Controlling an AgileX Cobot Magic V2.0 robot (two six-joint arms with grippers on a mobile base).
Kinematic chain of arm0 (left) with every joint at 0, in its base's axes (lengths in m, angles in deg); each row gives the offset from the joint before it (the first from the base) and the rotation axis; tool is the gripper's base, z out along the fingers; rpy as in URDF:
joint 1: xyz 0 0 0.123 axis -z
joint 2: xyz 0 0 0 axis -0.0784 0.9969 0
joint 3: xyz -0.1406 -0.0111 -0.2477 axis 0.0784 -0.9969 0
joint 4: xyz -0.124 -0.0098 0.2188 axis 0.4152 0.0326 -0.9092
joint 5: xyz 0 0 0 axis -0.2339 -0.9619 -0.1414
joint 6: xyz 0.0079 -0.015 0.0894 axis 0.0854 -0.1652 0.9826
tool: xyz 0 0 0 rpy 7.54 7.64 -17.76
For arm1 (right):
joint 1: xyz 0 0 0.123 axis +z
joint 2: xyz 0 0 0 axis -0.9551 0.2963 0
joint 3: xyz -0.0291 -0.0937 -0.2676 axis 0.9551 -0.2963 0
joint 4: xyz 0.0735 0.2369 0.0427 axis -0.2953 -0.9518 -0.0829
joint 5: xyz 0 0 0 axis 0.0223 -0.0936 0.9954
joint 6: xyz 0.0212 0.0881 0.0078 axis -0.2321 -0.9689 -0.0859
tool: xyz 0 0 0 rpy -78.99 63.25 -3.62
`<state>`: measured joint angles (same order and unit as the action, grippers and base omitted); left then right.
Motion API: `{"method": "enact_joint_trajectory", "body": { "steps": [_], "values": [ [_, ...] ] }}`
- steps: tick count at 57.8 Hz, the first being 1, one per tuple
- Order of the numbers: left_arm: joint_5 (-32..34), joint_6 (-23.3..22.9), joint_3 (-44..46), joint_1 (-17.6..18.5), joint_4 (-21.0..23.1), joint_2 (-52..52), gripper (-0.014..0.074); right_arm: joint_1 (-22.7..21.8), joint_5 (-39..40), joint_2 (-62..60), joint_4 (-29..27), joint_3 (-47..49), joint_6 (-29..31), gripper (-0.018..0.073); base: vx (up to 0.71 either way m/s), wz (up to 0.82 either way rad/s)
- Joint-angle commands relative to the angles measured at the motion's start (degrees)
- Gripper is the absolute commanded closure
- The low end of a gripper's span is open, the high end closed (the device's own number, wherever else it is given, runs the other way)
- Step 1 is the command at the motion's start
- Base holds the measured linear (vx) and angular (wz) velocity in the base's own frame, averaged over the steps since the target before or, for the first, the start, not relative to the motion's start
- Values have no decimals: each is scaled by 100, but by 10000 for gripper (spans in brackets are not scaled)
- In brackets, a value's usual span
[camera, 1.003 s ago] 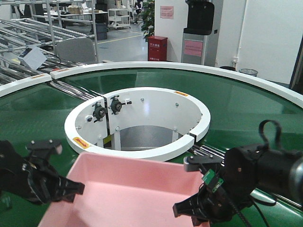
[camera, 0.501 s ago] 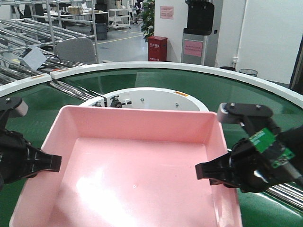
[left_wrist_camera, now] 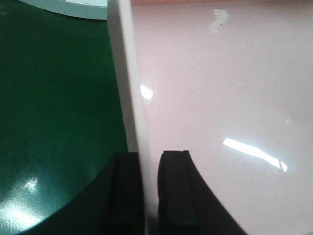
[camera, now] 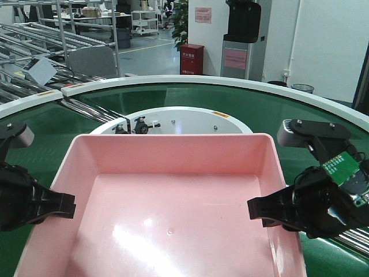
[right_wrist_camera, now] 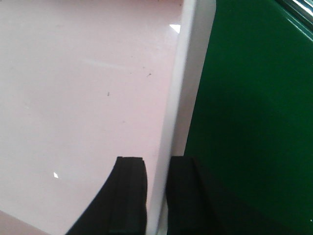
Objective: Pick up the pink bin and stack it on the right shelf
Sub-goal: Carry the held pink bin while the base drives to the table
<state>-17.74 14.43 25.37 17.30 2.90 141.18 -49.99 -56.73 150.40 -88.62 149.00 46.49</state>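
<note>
Pink bin [camera: 173, 202], side walls tight between narrow-set left fingers [left_wrist_camera: 175, 196] and right fingers [right_wrist_camera: 128, 196]

No text is legible. The pink wall notice [camera: 203, 15], the pink dispenser notice [camera: 235, 58] and the red cabinet [camera: 191, 59] markings at 12 o'clock, and the orange label [camera: 221, 114] on the white ring [camera: 190, 120], are too small to read.

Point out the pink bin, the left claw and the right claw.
bin [camera: 173, 153]: front view, on its far wall.
left claw [left_wrist_camera: 150, 164]: left wrist view, midway between its fingertips, astride the bin's wall.
right claw [right_wrist_camera: 156, 169]: right wrist view, midway between its fingertips, astride the bin's wall.
</note>
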Motion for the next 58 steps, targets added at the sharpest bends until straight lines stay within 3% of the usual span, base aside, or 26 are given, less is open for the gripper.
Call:
{"method": "enact_joint_trajectory", "body": {
  "steps": [1,58],
  "values": [
    [342,58,200,-9,154,-207,598,-18,385,-230,42,187,207,568,0,0],
    [342,58,200,-15,154,-207,598,-18,391,-217,74,187,207,568,-2,-5]
  ]
}}
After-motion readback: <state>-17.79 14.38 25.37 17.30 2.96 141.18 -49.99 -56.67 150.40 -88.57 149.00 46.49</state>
